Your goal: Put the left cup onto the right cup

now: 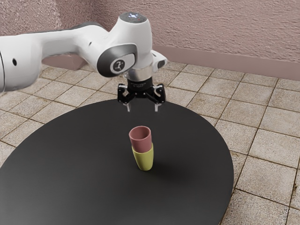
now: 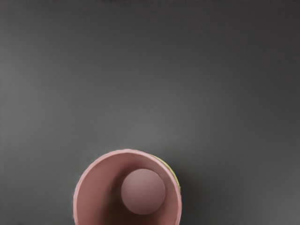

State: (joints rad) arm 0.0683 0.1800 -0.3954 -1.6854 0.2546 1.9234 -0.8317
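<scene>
1. Wall (image 1: 225, 23): rough pinkish plaster with a plain skirting band along its foot. Stands behind the yellow cup, well apart from it.

2. Floor (image 1: 262, 117): square beige stone tiles with dark joints. Lies below and on all sides of the yellow cup's bench.

3. Bench (image 1: 70, 178): round, matt black top. It carries the yellow cup near its middle. In the wrist view its dark surface (image 2: 150, 70) surrounds the stacked cups.

4. Arm (image 1: 70, 47): white, jointed robot arm with grey collars and a round grey badge at the wrist. It enters from the exterior view's left, and its last link hangs above and behind the yellow cup.

5. Gripper (image 1: 142, 108): black, two-fingered, pointing straight down. The fingers are spread wide and hold nothing. It hovers above the yellow cup, clear of both cups, with bare bench showing between the fingertips.

6. Yellow cup (image 1: 144, 160): yellow-green tapered plastic cup, mouth up, standing on the bench. In the wrist view only a thin yellow sliver (image 2: 171, 171) shows at the pink rim's edge.

7. Pink cup (image 1: 140, 137): dusty pink tapered plastic cup, mouth up. It is seated inside the yellow cup's mouth, with its upper part rising above the yellow rim. The wrist view looks down into its round wall (image 2: 101, 187) and pale base.
</scene>
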